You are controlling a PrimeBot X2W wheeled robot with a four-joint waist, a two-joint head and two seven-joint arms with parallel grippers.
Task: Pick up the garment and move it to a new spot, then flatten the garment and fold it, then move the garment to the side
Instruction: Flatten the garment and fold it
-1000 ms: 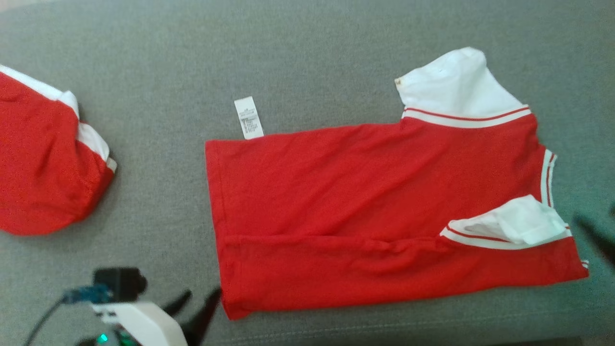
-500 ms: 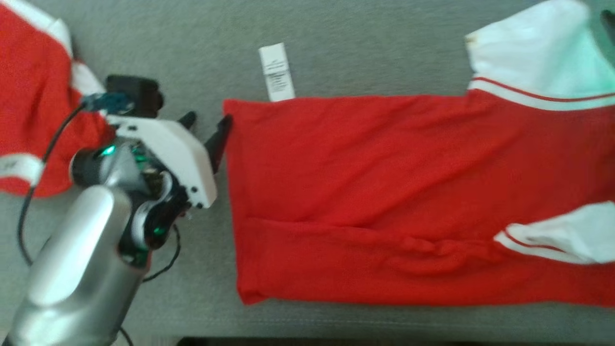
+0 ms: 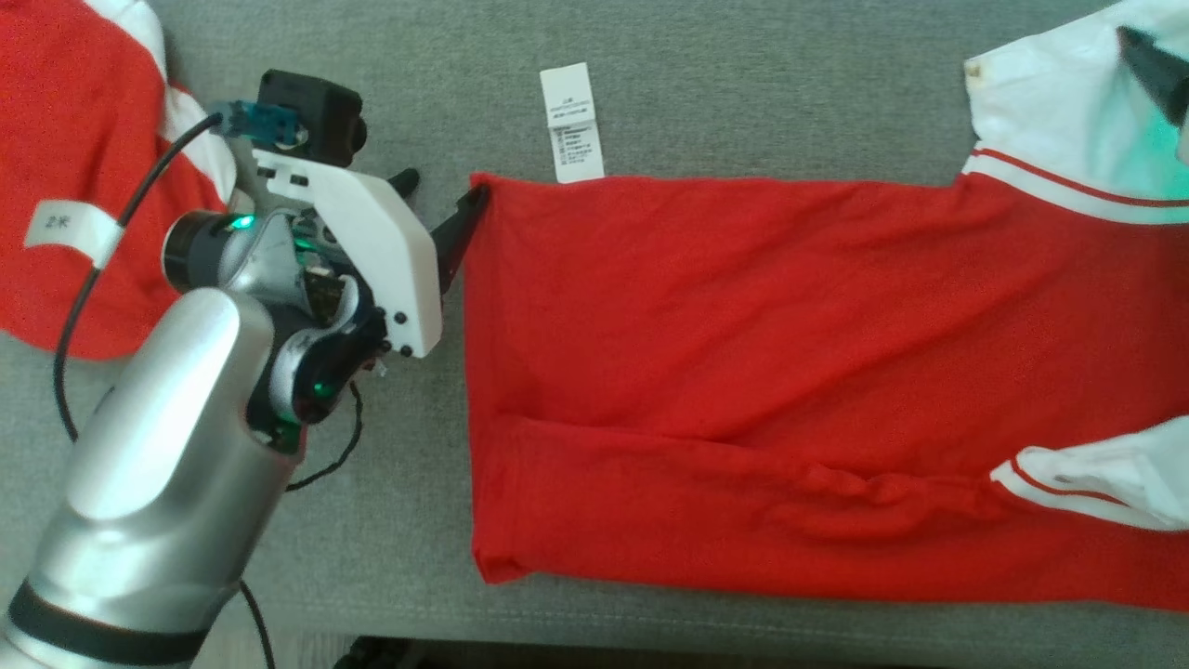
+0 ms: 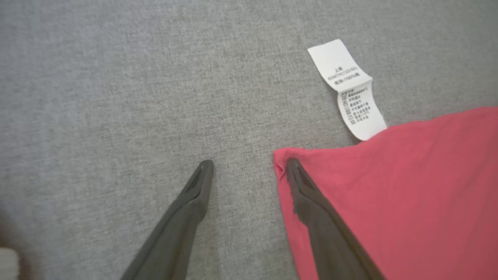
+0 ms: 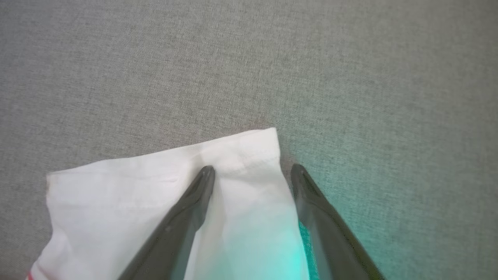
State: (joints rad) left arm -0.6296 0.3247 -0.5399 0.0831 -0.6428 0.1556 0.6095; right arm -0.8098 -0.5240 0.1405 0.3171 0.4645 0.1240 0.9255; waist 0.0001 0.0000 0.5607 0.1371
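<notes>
In the head view, the red polo shirt lay flat on the grey upholstered surface, with the left gripper at its upper-left hem corner, near the care label. In the left wrist view, the jaws stood wide apart, one finger over that corner, gripping nothing. In the right wrist view, the right gripper was likewise spread wide, straddling the edge of the white sleeve and holding nothing.

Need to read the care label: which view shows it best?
Left wrist view: the care label is close, its print lines distinct, at the red garment's edge. Head view shows it smaller; right wrist view faces the white sleeve.
</notes>
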